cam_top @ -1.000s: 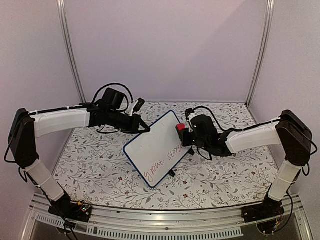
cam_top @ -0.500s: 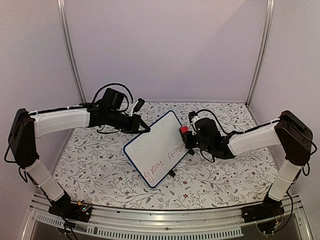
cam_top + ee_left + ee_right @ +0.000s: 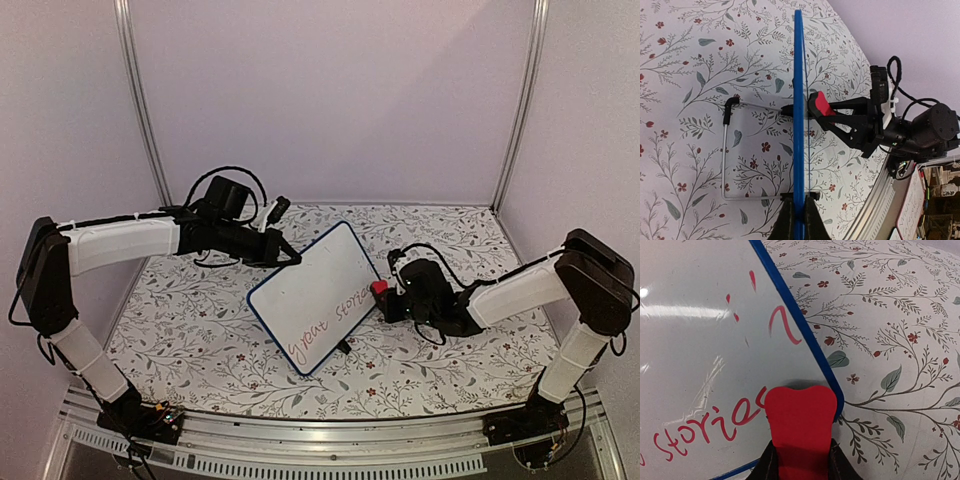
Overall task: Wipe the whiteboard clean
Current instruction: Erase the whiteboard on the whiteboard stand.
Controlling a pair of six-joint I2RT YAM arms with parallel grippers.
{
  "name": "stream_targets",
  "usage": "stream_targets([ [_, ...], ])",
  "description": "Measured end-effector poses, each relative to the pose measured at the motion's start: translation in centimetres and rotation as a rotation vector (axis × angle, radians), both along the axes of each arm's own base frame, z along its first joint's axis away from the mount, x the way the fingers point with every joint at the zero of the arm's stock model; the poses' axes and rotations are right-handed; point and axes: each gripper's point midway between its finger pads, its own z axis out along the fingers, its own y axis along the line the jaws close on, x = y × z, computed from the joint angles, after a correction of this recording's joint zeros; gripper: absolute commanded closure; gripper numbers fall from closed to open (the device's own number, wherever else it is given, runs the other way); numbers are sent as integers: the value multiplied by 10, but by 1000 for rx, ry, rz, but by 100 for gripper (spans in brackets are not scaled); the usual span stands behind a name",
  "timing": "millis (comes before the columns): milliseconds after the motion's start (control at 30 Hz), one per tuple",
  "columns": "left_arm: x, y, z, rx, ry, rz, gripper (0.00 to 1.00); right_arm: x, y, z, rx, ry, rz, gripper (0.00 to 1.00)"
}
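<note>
The whiteboard (image 3: 318, 290) stands tilted mid-table, with a blue rim and red handwriting across its lower half. My left gripper (image 3: 291, 258) is shut on its upper left rim. In the left wrist view the whiteboard (image 3: 798, 100) shows edge-on, and the left gripper (image 3: 799, 222) pinches the rim. My right gripper (image 3: 388, 298) is shut on a red eraser (image 3: 380, 289) at the board's right corner. In the right wrist view the eraser (image 3: 800, 415) presses on the whiteboard (image 3: 705, 340) corner, over the end of the writing, held by the right gripper (image 3: 801, 465).
A wire stand (image 3: 725, 150) props the board from behind, with black clip feet (image 3: 344, 348) below. A floral cloth (image 3: 450, 350) covers the table. An aluminium rail (image 3: 330, 440) runs along the near edge. Purple walls and two metal posts (image 3: 140, 100) enclose the back.
My right gripper has slid the eraser down the board's right side toward the near corner. The left arm and the board have stayed put.
</note>
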Motion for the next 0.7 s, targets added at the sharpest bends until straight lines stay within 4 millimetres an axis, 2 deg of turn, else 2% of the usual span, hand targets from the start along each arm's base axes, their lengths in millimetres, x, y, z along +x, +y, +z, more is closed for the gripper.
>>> stream_targets([
  [300,0,-1,0,-1,-1,-2,100,3,0,4,-5,-3,-11,78],
  [500,-2,-2,0,-3,-2,-12,100,20,8,29,15,-49,-45,78],
  [700,-3,-3,1,-3,-1,-13,100,32,12,41,18,-75,-56,77],
])
